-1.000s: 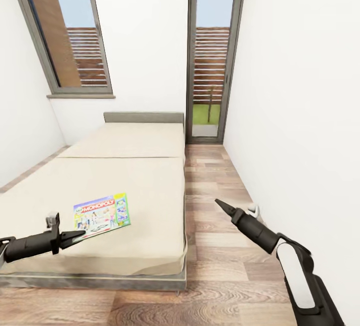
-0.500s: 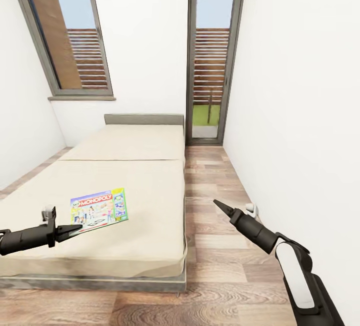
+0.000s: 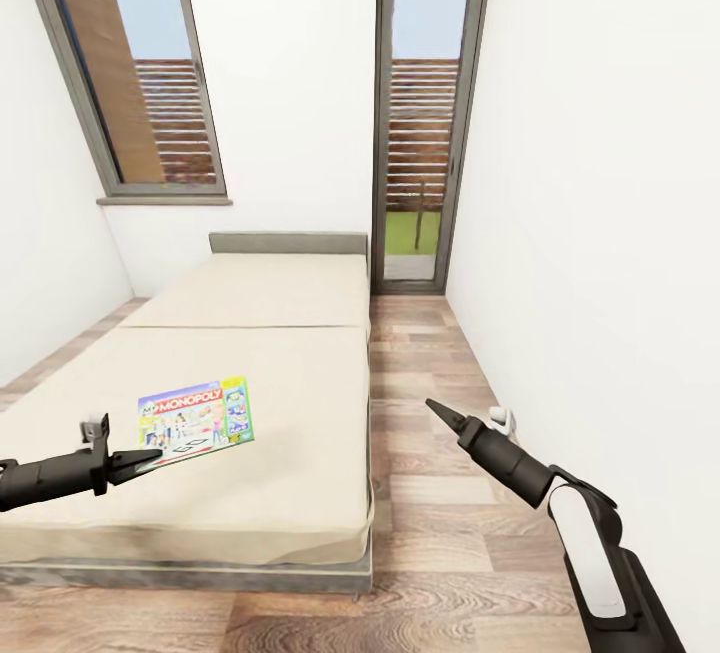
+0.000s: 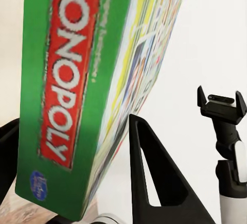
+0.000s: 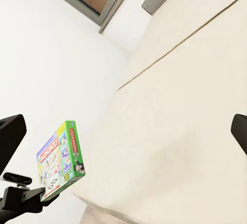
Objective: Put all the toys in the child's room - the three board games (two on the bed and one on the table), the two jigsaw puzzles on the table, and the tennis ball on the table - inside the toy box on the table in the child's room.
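Observation:
A white-green board game with red Monopoly lettering hangs just above the near left part of the bed. My left gripper is shut on its near edge. In the left wrist view the game's green edge sits between the two black fingers. The right wrist view shows the game tilted over the cream mattress. My right gripper hovers over the wood floor to the right of the bed, open and holding nothing. The toy box and the table are out of view.
A strip of plank floor runs between the bed and the white right wall. A tall glass door stands at its far end, and a window at the far left. The small white thing near the wall is part of my right gripper.
My left gripper has drawn slightly back and to the left with the board game in it. The whole view has shifted a little. The right arm has hardly moved.

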